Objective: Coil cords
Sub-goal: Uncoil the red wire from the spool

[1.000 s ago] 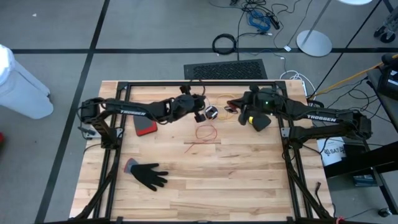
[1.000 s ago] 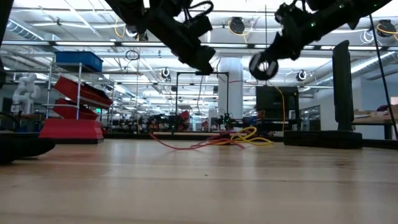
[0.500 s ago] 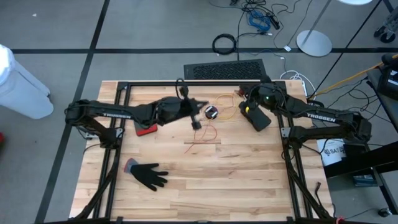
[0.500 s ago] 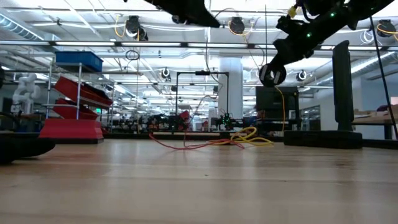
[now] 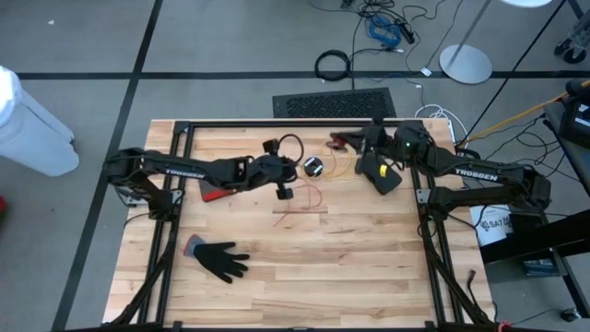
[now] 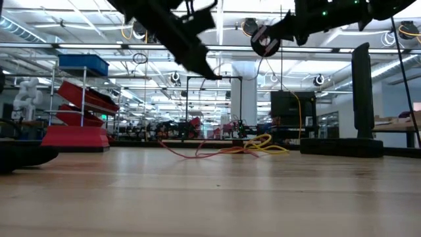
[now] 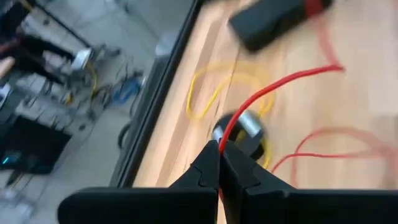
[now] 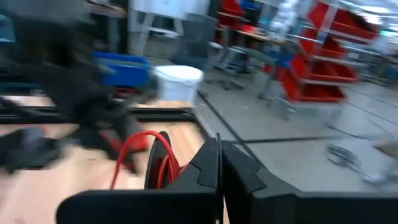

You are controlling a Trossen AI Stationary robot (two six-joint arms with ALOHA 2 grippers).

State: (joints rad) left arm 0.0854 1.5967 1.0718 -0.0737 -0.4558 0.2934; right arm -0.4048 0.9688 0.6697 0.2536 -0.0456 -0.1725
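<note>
A thin red cord (image 7: pixel 283 84) runs between my two grippers, and its slack loop (image 5: pixel 309 196) lies on the wooden table. My left gripper (image 7: pixel 220 163) is shut on it, above the table's far middle (image 5: pixel 290 175). My right gripper (image 8: pixel 221 163) is also shut, with red loops beside its fingers, and it hovers level near the far edge (image 5: pixel 343 141). Between them, a yellow cord (image 5: pixel 337 166) lies loosely looped on the table. A small dark round bundle (image 5: pixel 313 167) rests on the table beside the yellow cord. My left gripper pinches one strand of the red cord (image 7: pixel 222 137) between its two fingertips, coming slanting down from the table's left. From the fingers the strand rises clear of the table toward my right gripper. The rest of the cord lies slack on the wood. My right gripper is shut on a bunch of red cord loops (image 8: pixel 163 163), pointing level toward the table's left. Its own fingers hide the place of contact. The loops stand up beside the fingers, clear of the table.
A black glove (image 5: pixel 221 260) lies at the near left and a red flat thing (image 5: pixel 217 191) under my left arm. The black frame rail (image 5: pixel 277 123) runs along the far edge. A bare stretch of wood (image 5: pixel 313 277) spans the near half.
My right gripper has risen and tipped up to level, moving toward the far edge with the red loops. My left gripper rose, then came down again, ending a little nearer the table's near edge, still shut on the red cord.
</note>
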